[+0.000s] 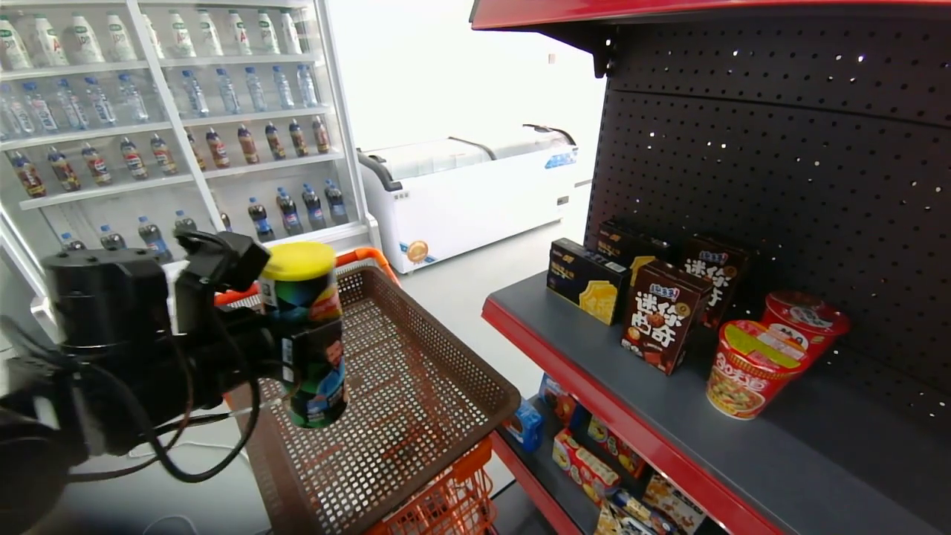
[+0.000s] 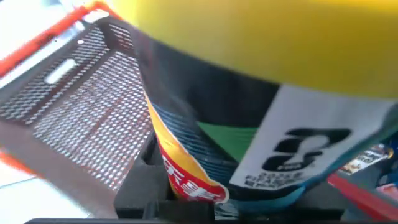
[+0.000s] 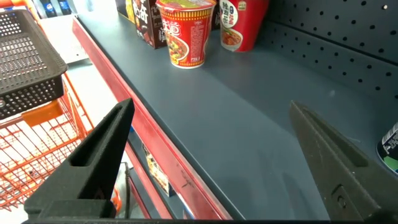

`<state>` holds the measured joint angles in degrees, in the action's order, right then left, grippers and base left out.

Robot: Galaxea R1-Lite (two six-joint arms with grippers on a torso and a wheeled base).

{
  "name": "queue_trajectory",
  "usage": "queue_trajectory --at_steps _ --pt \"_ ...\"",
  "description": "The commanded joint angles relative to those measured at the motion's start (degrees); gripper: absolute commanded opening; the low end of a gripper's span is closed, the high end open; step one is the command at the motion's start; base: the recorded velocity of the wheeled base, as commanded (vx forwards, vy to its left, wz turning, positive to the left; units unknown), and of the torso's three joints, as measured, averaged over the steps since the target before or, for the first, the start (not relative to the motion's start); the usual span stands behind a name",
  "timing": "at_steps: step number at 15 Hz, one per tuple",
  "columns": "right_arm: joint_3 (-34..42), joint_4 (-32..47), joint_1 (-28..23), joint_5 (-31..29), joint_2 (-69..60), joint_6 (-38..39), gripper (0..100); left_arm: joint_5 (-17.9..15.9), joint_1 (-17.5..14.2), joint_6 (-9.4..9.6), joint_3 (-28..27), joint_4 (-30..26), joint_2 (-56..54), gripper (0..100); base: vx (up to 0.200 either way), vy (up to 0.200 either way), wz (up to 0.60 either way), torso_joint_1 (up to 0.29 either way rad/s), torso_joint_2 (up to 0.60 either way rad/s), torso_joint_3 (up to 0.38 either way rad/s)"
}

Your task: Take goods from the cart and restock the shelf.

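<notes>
My left gripper (image 1: pixel 301 349) is shut on a tall yellow-lidded snack can (image 1: pixel 308 327), held upright above the brown mesh basket (image 1: pixel 423 416) of the cart. Up close the left wrist view has the same can (image 2: pixel 249 124) with its yellow lid and dark label. The grey shelf (image 1: pixel 743 446) with a red front edge is to the right, holding dark snack boxes (image 1: pixel 661 316) and two cup noodles (image 1: pixel 750 368). My right gripper (image 3: pixel 211 155) is open, its dark fingers (image 3: pixel 99 155) spread over the bare shelf board (image 3: pixel 249 124) near the cup noodles (image 3: pixel 186 31).
An orange wire basket (image 1: pixel 446 505) hangs below the brown one. A lower shelf (image 1: pixel 594 461) holds several packets. A drinks fridge (image 1: pixel 171 111) and a white chest freezer (image 1: pixel 475 186) stand behind. The shelf board in front of the cups is bare.
</notes>
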<state>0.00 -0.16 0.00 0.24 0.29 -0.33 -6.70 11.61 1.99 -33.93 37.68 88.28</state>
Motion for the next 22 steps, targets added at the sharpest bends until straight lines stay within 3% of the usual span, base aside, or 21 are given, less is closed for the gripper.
queue_trajectory --at_steps 1,2,8,10,13,15,16,22 --pt "0.0 -0.02 0.0 0.02 0.06 -0.11 100 0.29 -3.52 -1.64 0.97 -11.05 -22.81 0 0.0 0.0 0.0 0.0 0.0 0.0" --pt "0.0 -0.02 0.0 0.02 0.06 -0.02 100 0.38 -3.52 -1.64 1.06 -11.14 -23.77 0 0.0 0.0 0.0 0.0 0.0 0.0" --pt "0.0 -0.02 0.0 0.02 0.06 -0.11 100 3.36 -3.96 -1.55 18.46 -12.02 -46.62 0 0.0 0.0 0.0 0.0 0.0 0.0" --pt "0.0 -0.02 0.0 0.02 0.06 -0.02 100 3.1 -3.78 -1.55 21.27 -12.63 -53.92 0 0.0 0.0 0.0 0.0 0.0 0.0" --pt "0.0 -0.02 0.0 0.11 0.06 -0.11 100 3.28 -3.87 -1.55 20.74 -21.77 -62.0 0 0.0 0.0 0.0 0.0 0.0 0.0" --pt "0.0 -0.02 0.0 0.11 0.06 -0.02 100 3.36 -3.87 -1.46 18.37 -33.37 -70.09 0 0.0 0.0 -0.6 0.002 0.0 0.012" --pt "0.0 -0.02 0.0 0.11 0.06 -0.02 100 3.28 -3.87 -1.46 17.49 -36.45 -72.2 0 0.0 0.0 -0.6 -0.007 0.0 0.012" --pt "0.0 -0.02 0.0 0.11 0.06 -0.02 100 4.86 -3.87 -1.55 16.44 -39.35 -74.4 0 0.0 0.0 -0.6 0.004 0.0 0.002"
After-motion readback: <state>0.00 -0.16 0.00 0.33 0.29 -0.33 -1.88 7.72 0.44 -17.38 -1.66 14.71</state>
